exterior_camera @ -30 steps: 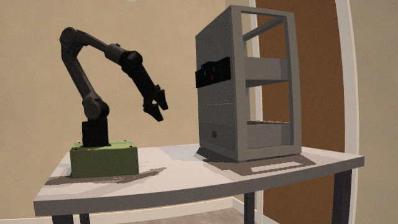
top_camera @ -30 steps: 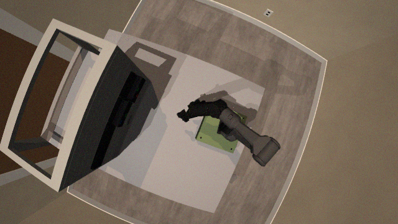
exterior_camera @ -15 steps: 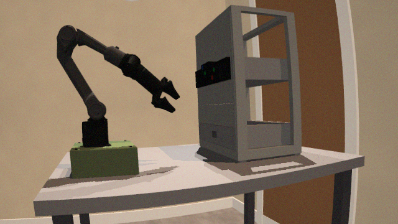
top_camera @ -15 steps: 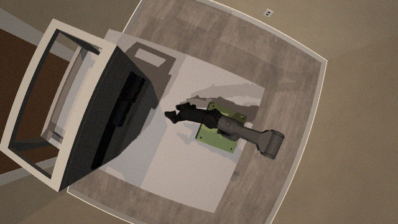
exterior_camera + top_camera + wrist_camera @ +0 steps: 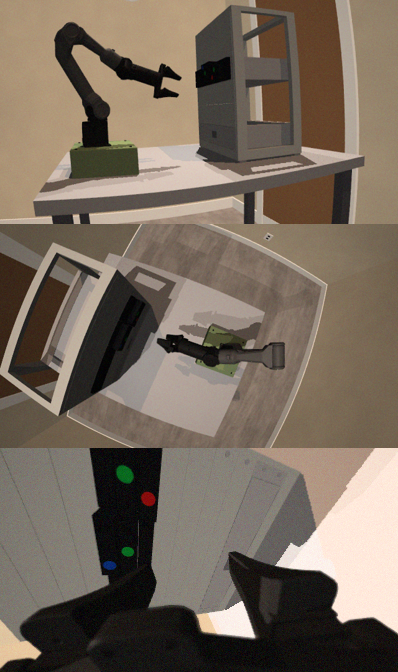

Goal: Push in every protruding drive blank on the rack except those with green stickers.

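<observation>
The grey rack (image 5: 244,84) stands on the table, its front facing my arm. A black row of drive blanks (image 5: 212,72) sticks out of the front at upper height. From above, the blanks (image 5: 127,322) jut out by unequal amounts. In the wrist view the blanks (image 5: 125,513) carry a green sticker (image 5: 124,474), a red sticker (image 5: 148,498), a second green sticker (image 5: 128,551) and a blue sticker (image 5: 109,565). My gripper (image 5: 174,84) is open and empty. It hovers in the air a short way in front of the blanks, pointing at them, touching nothing. It also shows from above (image 5: 163,343) and in the wrist view (image 5: 192,573).
My arm stands on a green base block (image 5: 104,158) at the table's left end. The rack has open shelves at its side and back. A closed panel with a small dark slot (image 5: 214,134) sits low on the rack front. The table edge runs close behind the rack.
</observation>
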